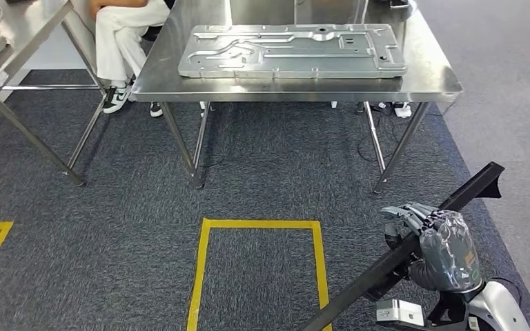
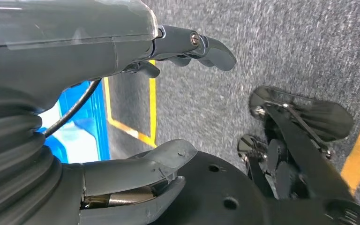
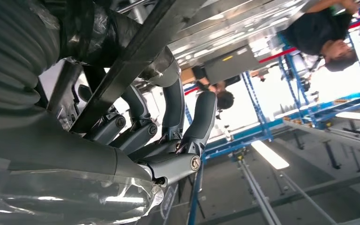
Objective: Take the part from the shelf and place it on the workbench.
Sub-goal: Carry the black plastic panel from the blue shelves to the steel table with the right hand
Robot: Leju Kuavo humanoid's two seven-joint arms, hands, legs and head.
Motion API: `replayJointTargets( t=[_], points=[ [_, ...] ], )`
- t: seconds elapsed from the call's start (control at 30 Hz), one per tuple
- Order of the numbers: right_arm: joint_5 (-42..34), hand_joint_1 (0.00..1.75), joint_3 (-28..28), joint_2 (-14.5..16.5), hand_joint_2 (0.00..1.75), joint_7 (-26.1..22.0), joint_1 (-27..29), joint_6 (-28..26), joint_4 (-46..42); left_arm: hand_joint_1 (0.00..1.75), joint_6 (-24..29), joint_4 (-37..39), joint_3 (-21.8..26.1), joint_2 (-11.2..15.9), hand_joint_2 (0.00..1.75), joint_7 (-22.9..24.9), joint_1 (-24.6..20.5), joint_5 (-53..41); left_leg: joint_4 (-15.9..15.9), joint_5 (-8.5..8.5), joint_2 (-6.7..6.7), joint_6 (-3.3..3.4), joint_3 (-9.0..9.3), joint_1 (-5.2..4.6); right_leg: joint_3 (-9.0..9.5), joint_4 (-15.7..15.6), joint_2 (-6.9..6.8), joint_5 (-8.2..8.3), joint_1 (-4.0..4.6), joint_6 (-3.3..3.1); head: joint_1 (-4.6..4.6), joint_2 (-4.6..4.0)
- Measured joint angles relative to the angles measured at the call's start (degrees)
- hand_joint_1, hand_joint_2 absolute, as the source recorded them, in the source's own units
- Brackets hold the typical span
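Note:
The part is a long black bar that slants from the bottom middle of the head view up to the right. My right hand grips it near its middle, fingers curled over it. In the right wrist view the bar crosses my right hand, whose dark fingers curl around it. The steel workbench stands ahead across the carpet, some way off. My left hand hangs over the floor, thumb and fingers apart, with nothing in it.
A large stamped metal panel lies on the workbench. A yellow tape rectangle marks the dark carpet in front of me. A person in white trousers sits behind the bench's left end. Another steel table stands at the far left.

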Motion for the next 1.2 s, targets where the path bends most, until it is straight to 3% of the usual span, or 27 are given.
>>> replayJointTargets(
  t=[0.03, 0.07, 0.1, 0.13, 0.2, 0.27, 0.33, 0.37, 0.43, 0.47, 0.5, 0.53, 0.57, 0.6, 0.67, 0.73, 0.9, 0.97, 1.03, 1.07, 1.1, 1.13, 1.2],
  points=[
    [-0.1, 1.75, -0.3, 0.0, 1.75, 0.0, 0.0, 0.0, 0.1, 0.00, -0.1, 0.0, 0.0, 0.0, 1.75, 0.0, 0.0, 0.0, 2.7, -0.61, 0.45, -0.08, -1.64, 0.12, 0.14, 0.0, -0.87, -0.18, 0.13, -0.07, 0.01, 0.00],
    [-0.2, 1.75, -0.6, 0.0, 1.75, 0.1, 0.0, -0.1, 0.1, 0.00, -0.3, 0.0, 0.0, 0.0, 1.75, 0.1, 0.0, 0.0, 3.4, -0.13, 0.65, -0.02, -2.32, 0.16, 0.33, 0.0, -1.68, -0.39, 0.24, -0.10, 0.00, 0.00],
    [-0.3, 1.75, -1.0, 0.0, 1.75, 0.2, 0.0, -0.1, 0.1, 0.00, -0.5, 0.0, -0.1, 0.0, 1.75, 0.1, 0.1, 0.0, 2.0, 1.41, 0.83, 0.20, -1.80, 0.13, 0.62, 0.0, -2.43, -0.62, 0.36, -0.07, -0.01, 0.00],
    [-0.4, 1.75, -1.6, 0.0, 1.75, 0.4, 0.1, -0.2, 0.1, 0.00, -0.6, 0.0, -0.1, 0.0, 1.75, 0.1, 0.2, 0.0, -1.4, 3.70, 1.37, 0.66, -0.23, -0.04, 1.03, 0.0, -3.15, -0.89, 0.50, -0.06, -0.01, 0.00],
    [-0.4, 1.75, -2.7, 0.0, 1.75, 0.6, 0.1, -0.3, 0.1, 0.00, -0.8, 0.0, -0.1, 0.2, 1.75, 0.1, 0.2, 0.0, -8.7, 6.49, 3.95, 1.88, 3.38, -0.88, 1.88, -0.4, -4.52, -1.37, 0.79, 0.12, 0.01, 0.00],
    [-0.5, 1.75, -3.6, 0.0, 1.75, 0.7, 0.2, -0.3, 0.1, 0.00, -0.9, 0.0, -0.1, 0.3, 1.75, 0.1, 0.1, 0.0, -11.6, 6.55, 5.55, 2.62, 4.78, -1.64, 2.35, -0.8, -5.85, -1.59, 0.97, 0.55, 0.02, 0.00],
    [-0.5, 1.75, -4.0, -0.1, 1.75, 0.9, 0.1, -0.3, 0.1, 0.00, -0.9, 0.0, -0.1, 0.3, 1.75, 0.1, 0.1, 0.0, -12.5, 6.78, 4.53, 2.90, 5.19, -1.50, 2.87, -1.3, -6.79, -1.78, 1.04, 1.16, 0.02, 0.00],
    [-0.5, 1.75, -4.2, -0.2, 1.75, 1.0, 0.1, -0.2, 0.1, 0.00, -1.0, 0.0, -0.1, 0.3, 1.75, 0.1, 0.2, 0.0, -13.3, 6.99, 3.96, 3.04, 5.66, -1.29, 3.09, -1.1, -5.97, -2.09, 1.00, 1.42, 0.05, 0.00],
    [-0.9, 1.75, -5.1, -0.8, 1.75, 1.4, 0.0, 0.2, 0.1, 0.00, -1.1, 0.0, -0.2, 0.2, 1.75, 0.1, 0.3, 0.0, -14.6, 7.36, 3.20, 3.44, 6.67, -0.80, 1.79, 2.2, -2.58, -3.98, 0.88, 1.74, 0.10, -0.01],
    [-1.2, 1.75, -5.7, -1.3, 1.75, 1.6, 0.0, 0.7, 0.2, 0.00, -1.3, 0.0, -0.2, 0.2, 1.75, 0.1, 0.3, -0.1, -14.8, 7.31, 2.85, 3.60, 6.86, -0.83, -0.08, 5.6, -0.85, -5.43, 0.77, 1.81, 0.13, -0.01],
    [-1.7, 1.75, -6.4, -1.8, 1.75, 1.8, 0.1, 1.3, 0.2, 0.00, -1.4, 0.0, -0.2, 0.2, 1.75, 0.1, 0.2, -0.2, -14.8, 7.22, 2.46, 3.75, 6.93, -0.82, -2.41, 9.3, -0.03, -6.80, 0.68, 1.94, 0.12, -0.01],
    [-2.2, 1.75, -7.1, -2.4, 1.75, 1.9, 0.1, 2.0, 0.2, 0.00, -1.5, 0.0, -0.2, 0.2, 1.75, 0.1, 0.1, -0.3, -14.7, 7.07, 2.01, 3.77, 7.00, -0.82, -4.52, 12.3, 0.28, -7.45, 0.57, 2.16, 0.12, 0.00],
    [-2.6, 1.75, -8.0, -2.9, 1.75, 2.0, 0.2, 2.7, 0.3, 0.00, -1.6, 0.0, -0.2, 0.2, 1.75, 0.1, 0.0, -0.4, -14.6, 6.87, 1.58, 3.74, 7.11, -0.79, -5.88, 13.7, 0.36, -7.01, 0.41, 2.41, 0.11, 0.00],
    [-3.0, 1.75, -9.0, -3.4, 1.75, 2.1, 0.2, 3.2, 0.3, 0.00, -1.7, 0.0, -0.2, 0.2, 1.75, 0.1, 0.0, -0.5, -14.3, 6.59, 1.20, 3.59, 7.26, -0.71, -6.19, 12.9, 0.37, -5.39, 0.21, 2.67, 0.11, 0.00],
    [-3.7, 1.75, -11.4, -4.5, 1.75, 2.1, 0.2, 4.2, 0.4, 0.00, -1.8, 0.0, -0.2, 0.2, 1.75, 0.1, 0.2, -0.5, -13.4, 5.74, 0.64, 3.05, 7.45, -0.46, -4.26, 6.9, 0.41, -0.74, -0.26, 3.19, 0.13, 0.00],
    [-4.6, 1.75, -14.1, -5.6, 1.75, 2.3, 0.2, 5.2, 0.4, 0.00, -1.9, 0.0, -0.2, 0.2, 1.75, 0.1, 0.2, -0.5, -12.1, 4.83, 0.19, 2.32, 7.19, -0.50, -2.51, 1.9, 0.57, 1.44, -0.36, 3.08, 0.13, 0.00],
    [-6.9, 1.75, -20.3, -8.5, 1.75, 2.9, 0.0, 7.5, 0.4, 0.00, -1.9, 0.0, -0.2, 0.3, 1.75, 0.1, 0.3, -0.5, -10.2, 3.29, 0.04, 1.17, 6.46, -0.57, -2.18, 0.9, 0.58, 1.15, -0.42, 1.44, 0.12, -0.01],
    [-7.5, 1.75, -22.4, -9.4, 1.75, 2.9, -0.1, 8.0, 0.4, 0.00, -1.9, 0.0, -0.1, 0.3, 1.75, 0.1, 0.3, -0.5, -4.9, 0.46, 0.40, 0.45, 3.99, -0.27, -1.93, 0.8, 0.45, 1.01, -0.53, 1.03, 0.11, 0.00],
    [-8.0, 1.75, -24.1, -9.9, 1.75, 2.9, -0.2, 8.5, 0.4, 0.00, -1.9, 0.0, -0.1, 0.3, 1.75, 0.0, 0.3, -0.5, 2.3, -2.26, 0.60, 0.03, 0.13, 0.05, -1.84, 0.8, 0.37, 0.84, -0.52, 0.83, 0.12, 0.00],
    [-8.1, 1.75, -24.7, -10.1, 1.75, 2.9, -0.2, 8.7, 0.4, 0.00, -2.0, 0.0, -0.1, 0.3, 1.75, 0.0, 0.3, -0.5, 4.3, -2.36, 0.63, 0.00, -1.10, 0.13, -1.74, 0.8, 0.37, 0.73, -0.50, 0.80, 0.12, 0.00],
    [-8.3, 1.75, -25.2, -10.3, 1.75, 2.9, -0.2, 8.9, 0.5, 0.00, -2.0, 0.0, -0.1, 0.3, 1.75, 0.0, 0.3, -0.4, 4.1, -1.29, 0.64, 0.11, -1.30, 0.15, -1.55, 0.8, 0.39, 0.59, -0.49, 0.81, 0.11, 0.00],
    [-8.4, 1.75, -25.8, -10.5, 1.75, 2.9, -0.2, 9.1, 0.5, 0.00, -2.0, 0.0, -0.1, 0.3, 1.75, 0.0, 0.3, -0.4, 1.7, 0.73, 0.64, 0.38, -0.44, 0.11, -1.27, 0.8, 0.40, 0.42, -0.46, 0.86, 0.11, 0.00],
    [-8.9, 1.75, -27.1, -11.2, 1.75, 3.2, -0.5, 9.7, 0.6, 0.00, -2.0, 0.0, -0.1, 0.3, 1.75, 0.0, 0.3, -0.4, -5.9, 4.76, 0.66, 1.31, 2.85, -0.16, -0.64, 0.7, 0.41, 0.02, -0.36, 1.10, 0.12, 0.00]
  ],
)
